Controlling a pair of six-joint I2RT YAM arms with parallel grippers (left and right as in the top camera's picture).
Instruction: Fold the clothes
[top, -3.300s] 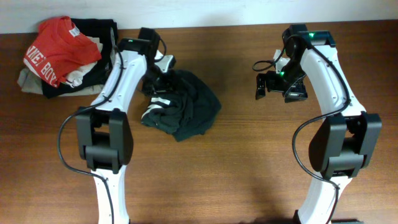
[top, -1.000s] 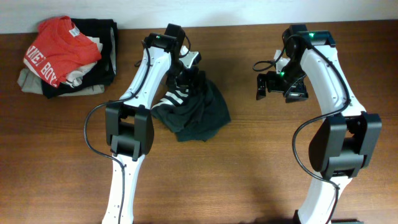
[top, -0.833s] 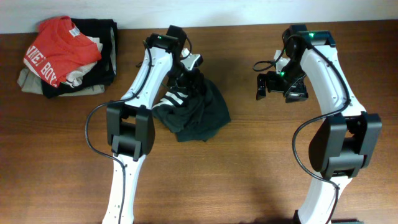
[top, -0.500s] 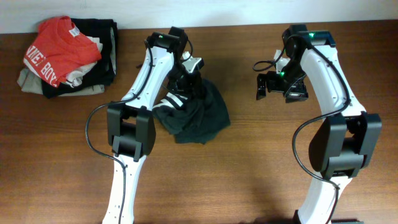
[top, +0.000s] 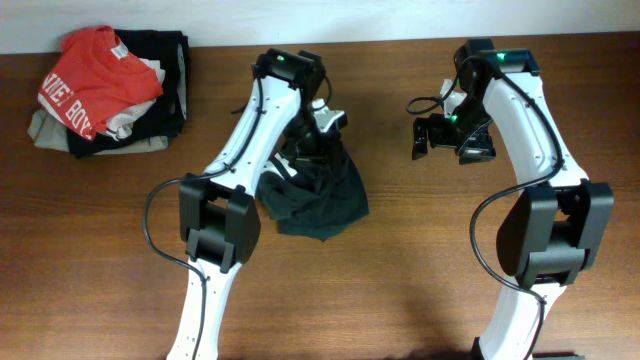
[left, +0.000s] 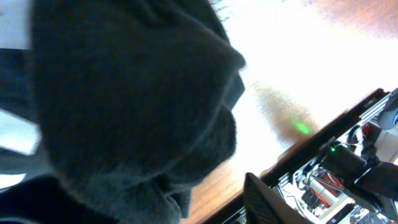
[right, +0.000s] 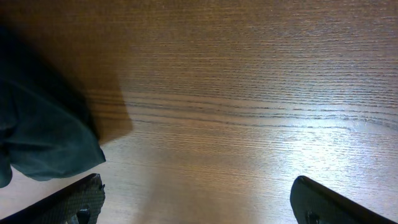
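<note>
robot lab, wooden table (top: 400, 260), 2 white arms (top: 250, 125), bare wiring (left: 336, 177)

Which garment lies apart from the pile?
The dark teal T-shirt, crumpled mid-table; the red shirt and black garment are stacked together at the table's corner.

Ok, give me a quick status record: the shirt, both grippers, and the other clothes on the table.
T-shirt: dark, crumpled in a heap, not folded, near the middle of the table
left gripper: raised above the heap's far edge; whether it grips is unclear
right gripper: open, empty, over bare wood beside the T-shirt
pile: other clothes at the far left corner, red shirt on top, apart from the T-shirt
</note>
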